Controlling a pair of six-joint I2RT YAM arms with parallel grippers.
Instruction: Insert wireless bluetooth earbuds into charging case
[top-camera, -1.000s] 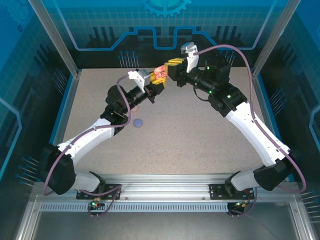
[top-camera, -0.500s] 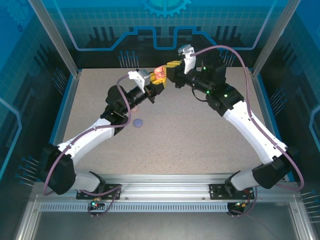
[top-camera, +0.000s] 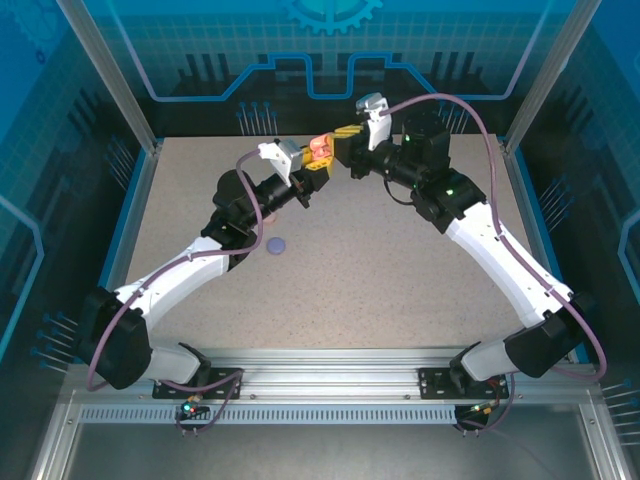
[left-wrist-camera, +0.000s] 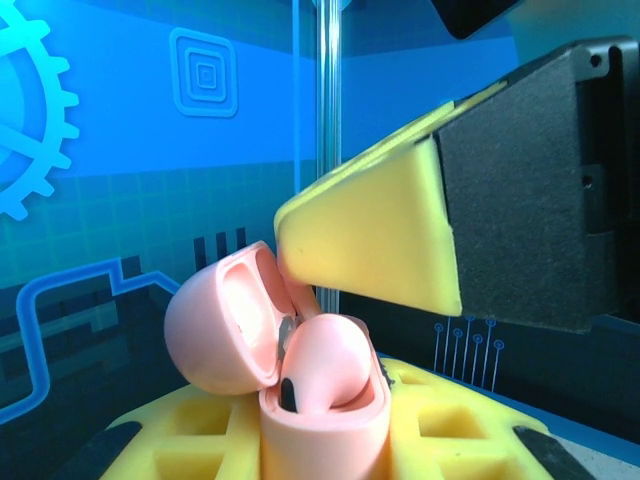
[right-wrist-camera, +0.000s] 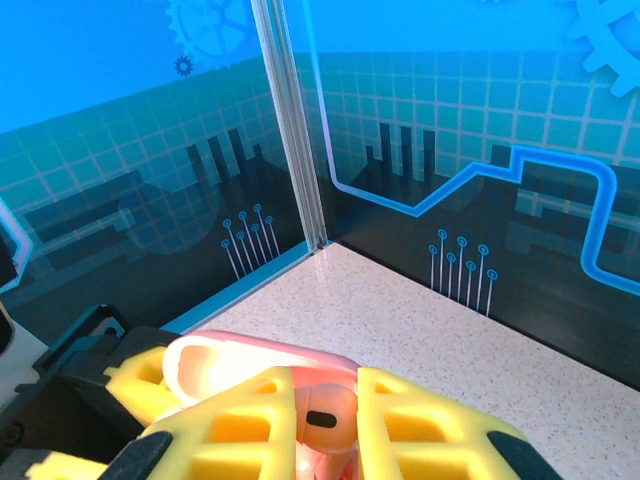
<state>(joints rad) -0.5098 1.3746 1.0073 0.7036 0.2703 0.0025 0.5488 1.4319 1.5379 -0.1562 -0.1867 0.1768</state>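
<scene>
Pale pink charging case (left-wrist-camera: 322, 435) held over the far middle of the table (top-camera: 400, 270), lid (left-wrist-camera: 222, 325) open.
Clamped by the left gripper (top-camera: 316, 165) between yellow fingers (left-wrist-camera: 210, 430), with a pale pink earbud (left-wrist-camera: 325, 360) sitting in the open well (small dark spot facing the left wrist camera). Met from the opposite side by the right gripper (top-camera: 344, 133), jaws drawn narrow, one yellow finger just above the bud and beside the lid; cannot tell whether anything is pinched there. Also a small purple disc (top-camera: 277, 243) lying flat on the table near the left arm.
</scene>
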